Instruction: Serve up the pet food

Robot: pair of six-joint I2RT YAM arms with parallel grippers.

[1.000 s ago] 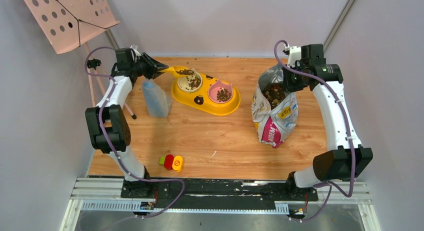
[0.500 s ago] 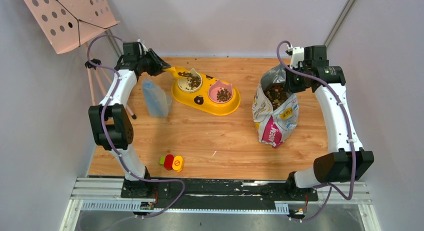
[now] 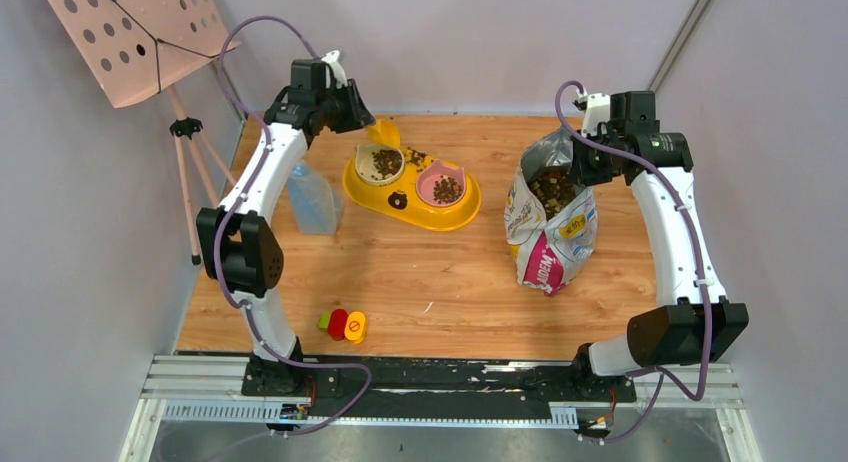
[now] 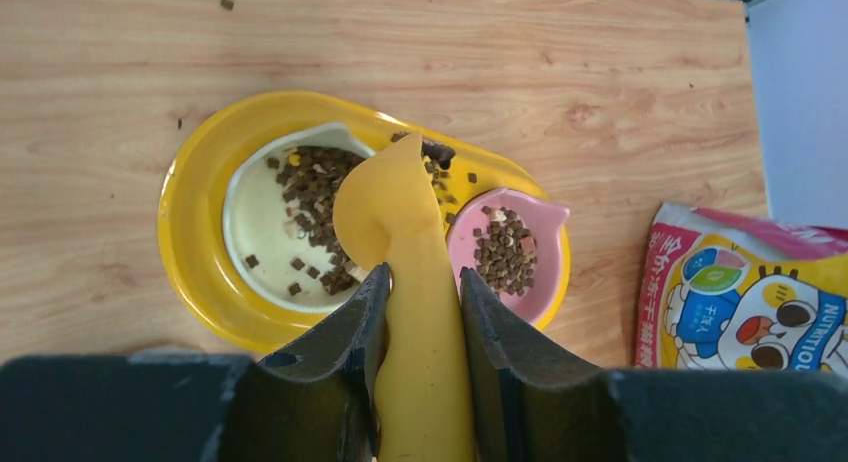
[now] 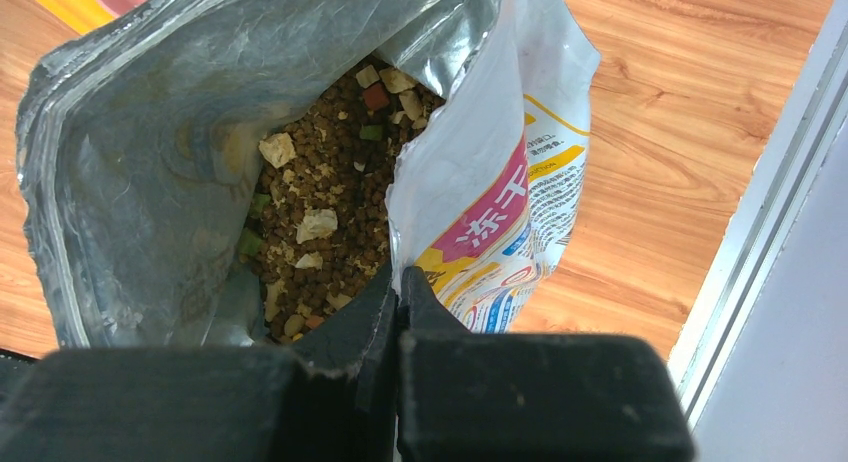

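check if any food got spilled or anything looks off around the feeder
Yes. A few kibble pellets lie on the yellow feeder base, by the gap between the white bowl and the pink bowl, outside both. One stray pellet sits on the wooden table beyond the feeder.

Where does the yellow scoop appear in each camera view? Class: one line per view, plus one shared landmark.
Top external: yellow scoop, upper centre, by the yellow feeder.
Left wrist: bottom centre, between the fingers.
Right wrist: not in it.
Shared landmark: the printed food bag.
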